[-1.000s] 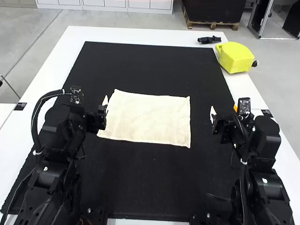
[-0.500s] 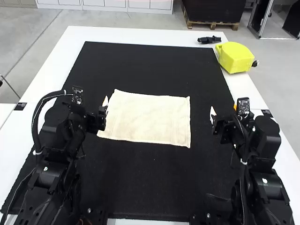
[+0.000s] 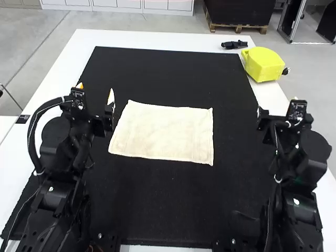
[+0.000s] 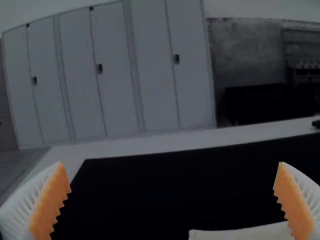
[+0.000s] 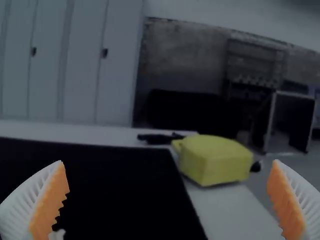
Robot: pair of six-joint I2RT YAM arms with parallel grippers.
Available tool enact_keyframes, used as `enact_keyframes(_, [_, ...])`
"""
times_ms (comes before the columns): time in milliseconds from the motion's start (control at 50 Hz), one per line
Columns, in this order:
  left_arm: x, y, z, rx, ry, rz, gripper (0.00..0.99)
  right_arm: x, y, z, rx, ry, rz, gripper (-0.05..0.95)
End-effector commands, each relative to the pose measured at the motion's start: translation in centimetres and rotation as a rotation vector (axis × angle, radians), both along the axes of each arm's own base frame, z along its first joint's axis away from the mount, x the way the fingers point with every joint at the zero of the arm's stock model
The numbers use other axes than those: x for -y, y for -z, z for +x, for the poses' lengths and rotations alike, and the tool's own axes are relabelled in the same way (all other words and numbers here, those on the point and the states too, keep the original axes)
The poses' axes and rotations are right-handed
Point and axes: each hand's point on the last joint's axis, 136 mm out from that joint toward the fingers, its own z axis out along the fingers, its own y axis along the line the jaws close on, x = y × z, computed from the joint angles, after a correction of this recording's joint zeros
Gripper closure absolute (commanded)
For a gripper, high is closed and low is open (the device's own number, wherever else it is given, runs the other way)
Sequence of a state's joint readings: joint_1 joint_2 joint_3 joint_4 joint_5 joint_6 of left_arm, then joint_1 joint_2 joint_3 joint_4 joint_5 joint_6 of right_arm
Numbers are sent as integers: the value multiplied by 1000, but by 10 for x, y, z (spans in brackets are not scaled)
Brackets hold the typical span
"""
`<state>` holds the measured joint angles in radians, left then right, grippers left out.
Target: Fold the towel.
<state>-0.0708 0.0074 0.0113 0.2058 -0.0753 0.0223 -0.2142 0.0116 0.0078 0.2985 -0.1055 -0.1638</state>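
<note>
The towel (image 3: 165, 131) lies spread flat and pale on a black mat (image 3: 168, 73). It is roughly rectangular, its nearer left corner slanting outward, and a ribbed band runs close to its right edge. The mat reaches out past the towel on every side, and the white tabletop (image 3: 65, 68) shows beyond it.

Well beyond the towel and to its right, a bulky yellow object (image 3: 263, 64) sits on the tabletop beside the mat's edge, with a black knob (image 3: 286, 71) sticking out on the side away from the towel. A little farther from the towel, just beside the yellow object, lies a small black item (image 3: 234, 45); what it is, I cannot tell. A small dark patch (image 3: 22, 119) marks the tabletop well left of the towel.

The two arms flank the towel. The left gripper (image 3: 95, 92) is just off its left side, one finger near the towel's far left corner, and a thick black cable (image 3: 32, 134) loops outward from that arm, away from the cloth. The right gripper (image 3: 277, 106) is well to the right of the towel.

In its wrist view the left gripper (image 4: 171, 167) has its ribbed white fingers spread wide, orange pads facing, with nothing between them. The right gripper (image 5: 168, 164) is likewise wide apart and holds nothing.
</note>
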Motion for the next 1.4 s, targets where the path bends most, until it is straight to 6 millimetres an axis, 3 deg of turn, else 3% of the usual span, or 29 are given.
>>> enact_keyframes(0, [-13, -44, -13, 102, -62, -22, 46, 5, -44, -14, 93, 24, -18, -11])
enact_keyframes(160, [-22, -87, -22, 179, -146, 61, 43, 9, -93, -20, 104, 42, -34, -11])
enact_keyframes(340, [-23, -129, -7, 159, -163, 73, 28, 31, -128, -2, 52, 106, -3, -10])
enact_keyframes(440, [-21, -141, 12, 120, -157, 86, 28, 40, -143, 14, 24, 114, 5, -10])
enact_keyframes(600, [-13, -145, 73, 16, -136, 127, 28, 57, -149, 63, -70, 109, 26, -10])
enact_keyframes(780, [-7, -138, 113, -14, -133, 194, 28, 57, -130, 129, -157, 109, -43, -10])
enact_keyframes(860, [-5, -130, 125, -21, -131, 202, 30, 41, -118, 152, -177, 134, -136, -8])
enact_keyframes(920, [-2, -119, 134, -38, -121, 203, 28, 15, -100, 167, -214, 112, -185, -10])
enact_keyframes(1100, [8, -84, 151, -98, -90, 212, 30, -59, -57, 183, -243, 2, -253, -10])
enact_keyframes(1180, [15, -67, 157, -100, -71, 214, 30, -80, -34, 187, -260, -30, -268, -8])
enact_keyframes(1320, [23, -25, 182, -186, -54, 224, 30, -86, 9, 207, -315, 2, -278, -8])
enact_keyframes(1380, [22, -10, 195, -217, -66, 219, 30, -87, 17, 217, -311, 10, -285, -7])
